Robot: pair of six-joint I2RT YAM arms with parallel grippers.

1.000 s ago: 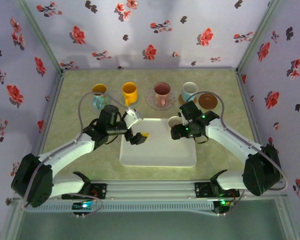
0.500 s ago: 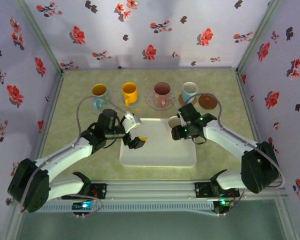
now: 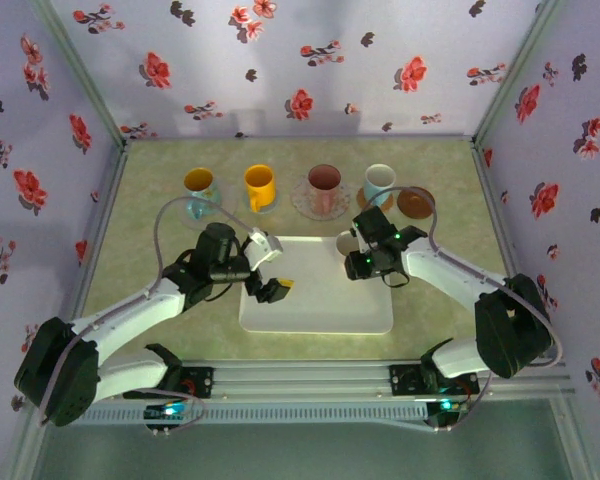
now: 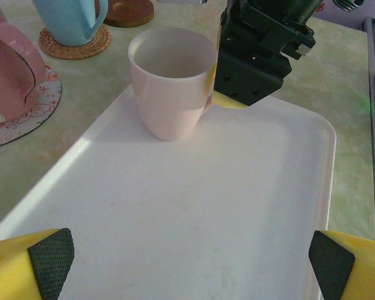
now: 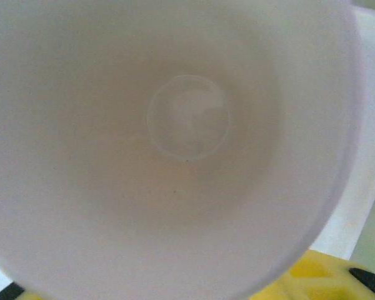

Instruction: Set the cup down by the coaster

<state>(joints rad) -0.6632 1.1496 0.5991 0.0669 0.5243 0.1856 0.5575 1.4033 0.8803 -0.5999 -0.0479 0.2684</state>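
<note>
Two grippers hang over the tray. Left gripper, centre-left, is released. Right gripper sits against the handle side of the cup, which stands upright in the tray's upper right corner; whether it grasps is unclear. Brown coaster lies further upper right, apart.

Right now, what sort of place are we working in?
Probably a staged test booth, not a real kitchen: flowered wallpaper walls close in a table, with a row of cups and coasters at the back and a white tray holding one pale cup.
</note>
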